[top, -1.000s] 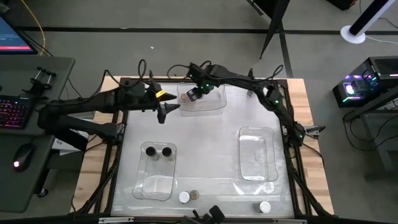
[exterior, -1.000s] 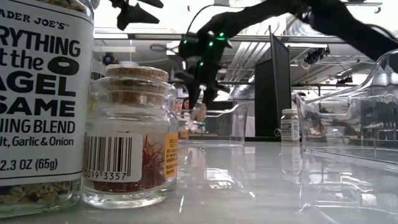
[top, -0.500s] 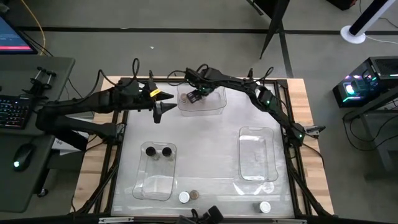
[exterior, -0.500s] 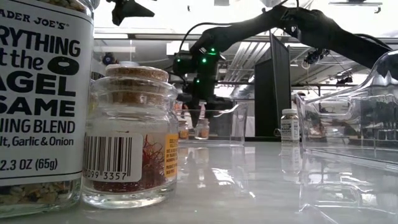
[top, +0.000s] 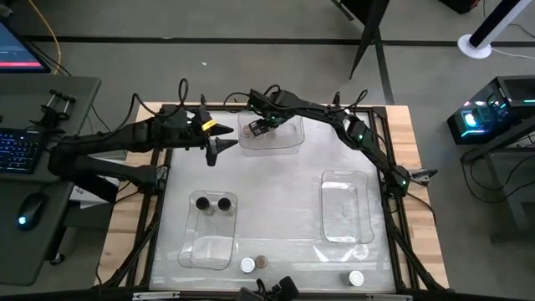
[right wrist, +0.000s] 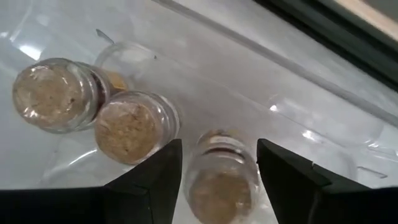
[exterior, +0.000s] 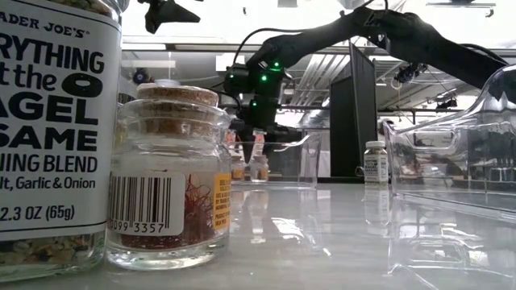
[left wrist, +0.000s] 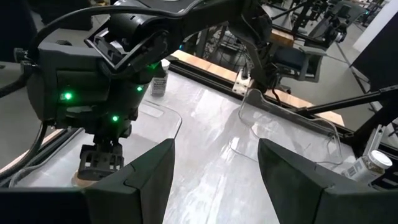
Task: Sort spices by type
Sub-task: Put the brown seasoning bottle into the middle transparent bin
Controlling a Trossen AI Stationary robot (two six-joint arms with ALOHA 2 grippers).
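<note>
Lowered into the far bin (top: 272, 138), right tool (right wrist: 217, 180) fingers apart astride a cork-topped jar (right wrist: 217, 186); wrist view reveals two more.

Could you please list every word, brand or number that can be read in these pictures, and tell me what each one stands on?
"TRADER JOE'S", then cut off "RYTHING / t the / AGEL / SAME / NING BLEND / lt, Garlic & Onion / 2.3 OZ (65g)": large seasoning jar's label, low view.
"099 3357", first digits cut off, under a barcode: cork-lidded jar.
Label on the small white-capped jar: too small to read.
Monitor in the high view: too blurred to read.
</note>
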